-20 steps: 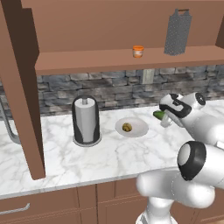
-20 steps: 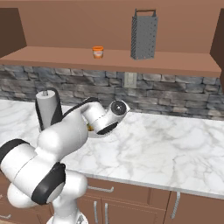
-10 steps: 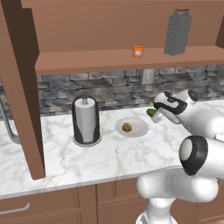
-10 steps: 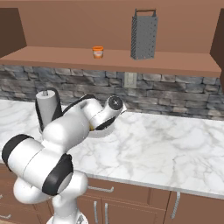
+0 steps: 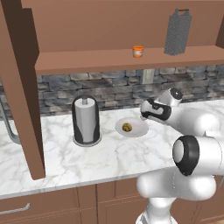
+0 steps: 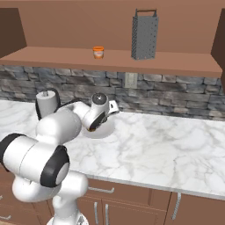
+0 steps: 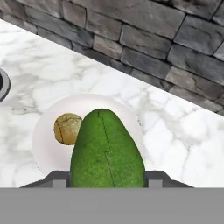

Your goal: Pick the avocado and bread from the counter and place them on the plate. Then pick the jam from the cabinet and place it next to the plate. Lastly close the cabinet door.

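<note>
Gripper (image 7: 107, 177) pinches the pebbly green avocado (image 7: 107, 151) above the smooth round plate (image 7: 46, 148), partly hiding the bread (image 7: 67, 128).

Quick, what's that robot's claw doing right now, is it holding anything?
Gripper: closed on the avocado, held over the plate.

Inventory by count. One round pale grey-white plate (image 5: 136, 129) on the white marble table (image 5: 87, 162). One small yellow-brown bread lump (image 5: 127, 127). One dark green avocado (image 7: 107, 153). One dark paper-towel holder with a white roll (image 5: 85, 120). One small orange jam jar (image 5: 138, 51) and one tall grey metal grater (image 5: 177, 32) on the brown wooden cabinet shelf (image 5: 87, 61). Several brown wooden cabinet doors (image 5: 22, 87). One wall socket plate (image 5: 148, 76).
</note>
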